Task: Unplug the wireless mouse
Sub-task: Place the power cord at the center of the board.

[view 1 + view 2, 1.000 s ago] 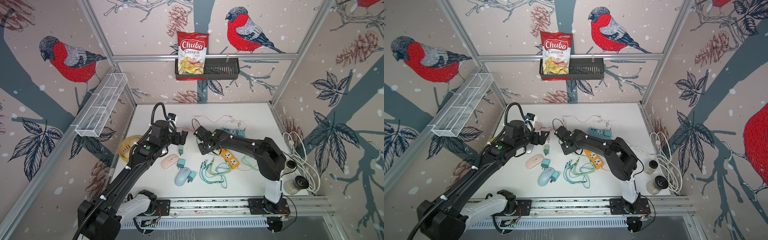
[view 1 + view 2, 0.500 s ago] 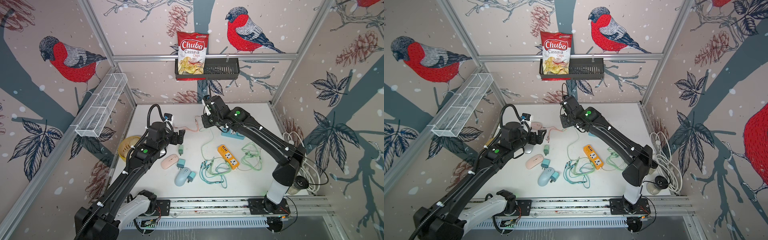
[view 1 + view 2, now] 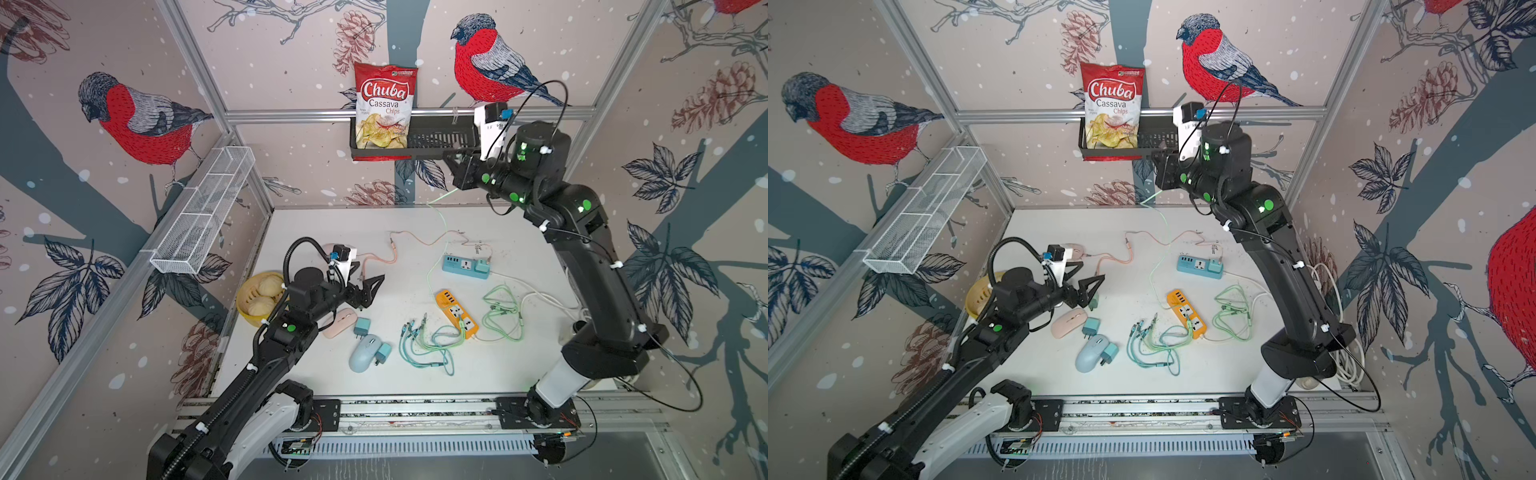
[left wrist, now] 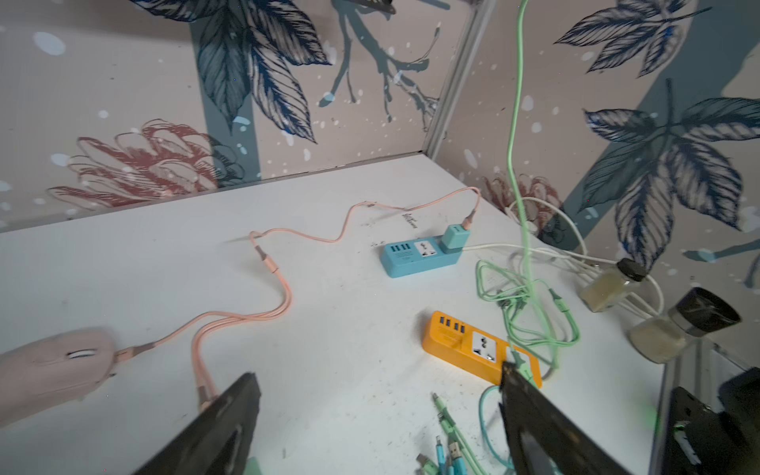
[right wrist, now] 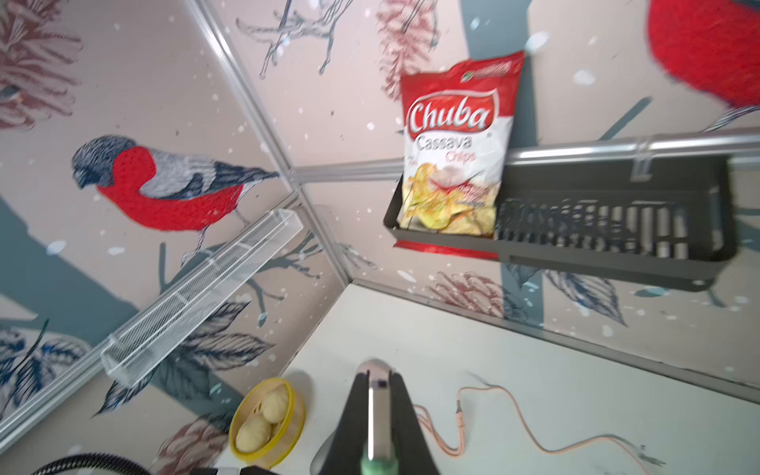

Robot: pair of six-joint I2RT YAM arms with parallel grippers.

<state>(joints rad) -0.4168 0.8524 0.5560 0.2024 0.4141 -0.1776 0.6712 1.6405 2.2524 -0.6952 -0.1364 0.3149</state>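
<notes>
White table (image 3: pixel 490 374) sits boxed in by bird-print walls on three sides. At its back left, near the left wall, lies the mouse (image 4: pixel 53 370). It is pink and half hidden behind the left wrist camera in both top views. A pink cable (image 4: pixel 283 296) has one plug at the mouse's nose, apparently seated, and runs off to a charger (image 4: pixel 455 237) in the blue strip (image 4: pixel 405 259).

The left gripper (image 4: pixel 376 372) hovers well above the table with its jaws spread wide and nothing between them. Two spare heads of the pink cable lie on the table below, not touching it. The right gripper (image 5: pixel 380 382) is pressed together on the plug of a green cable (image 4: pixel 514 123), high up next to the black basket (image 3: pixel 440 137). That cable hangs from it down to the table by the orange strip (image 3: pixel 456 313).

My reading is that the unplugging is not yet done. The next move calls for pinching the plug at the mouse's nose and pulling straight along its line, with the mouse kept from sliding.

Room for that pull is open toward the table's middle. Behind the mouse, the wall and a yellow bowl (image 3: pixel 243 311) are near. A second pink mouse (image 3: pixel 337 322), a blue mouse (image 3: pixel 363 353) and the hanging green cable lie further out.
</notes>
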